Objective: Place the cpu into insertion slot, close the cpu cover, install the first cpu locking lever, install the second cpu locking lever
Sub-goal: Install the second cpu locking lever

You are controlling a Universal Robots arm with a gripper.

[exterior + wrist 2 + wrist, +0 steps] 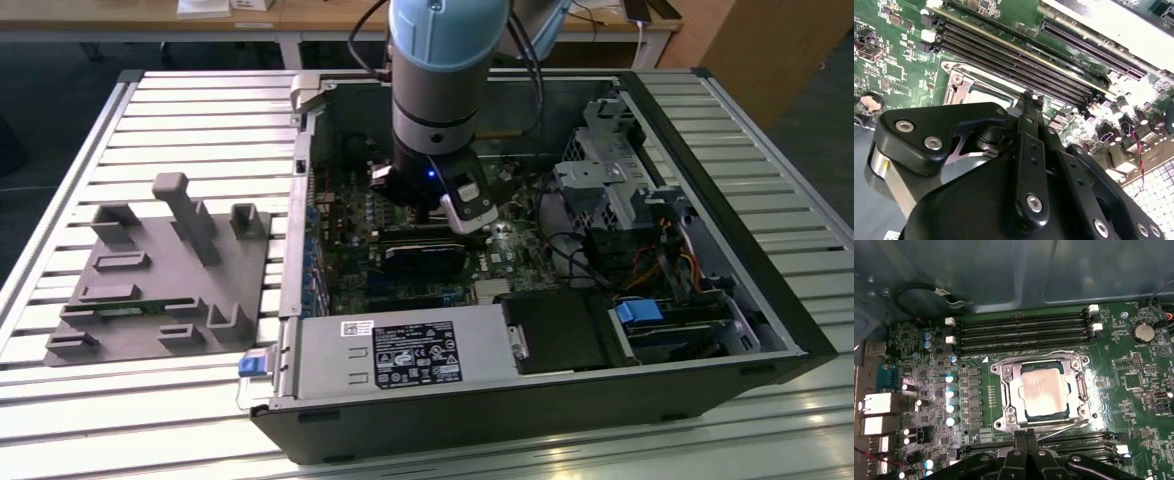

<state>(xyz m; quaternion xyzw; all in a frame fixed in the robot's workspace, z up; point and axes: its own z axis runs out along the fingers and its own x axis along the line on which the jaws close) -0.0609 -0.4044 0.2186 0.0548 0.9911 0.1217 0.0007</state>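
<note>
The arm reaches down into an open computer case [534, 300] that lies on a slatted counter [160, 120], with a grey moulded fixture tray [160, 260] resting on the counter toward the exterior view's left of the case. In the first wrist view the cpu [1045, 390] sits flat in the insertion slot [1004, 371], its silvery-grey top showing through the square window of the cpu cover [1077, 390], which lies down over the socket. A thin metal locking lever [1064, 428] runs slantwise along the socket's near edge, between the socket and a bank of long black memory slots [1024, 332] (another such bank lies on the far side of the socket). The pincer [1026, 436] hangs just above the green motherboard [1134, 380] at that near edge of the socket, its two black fingers [1029, 107] pressed together with nothing visible between them; whether the tips touch the lever or the board I cannot tell. In the second wrist view part of the socket frame [961, 82] peeks out beyond the pincer's black body.
</note>
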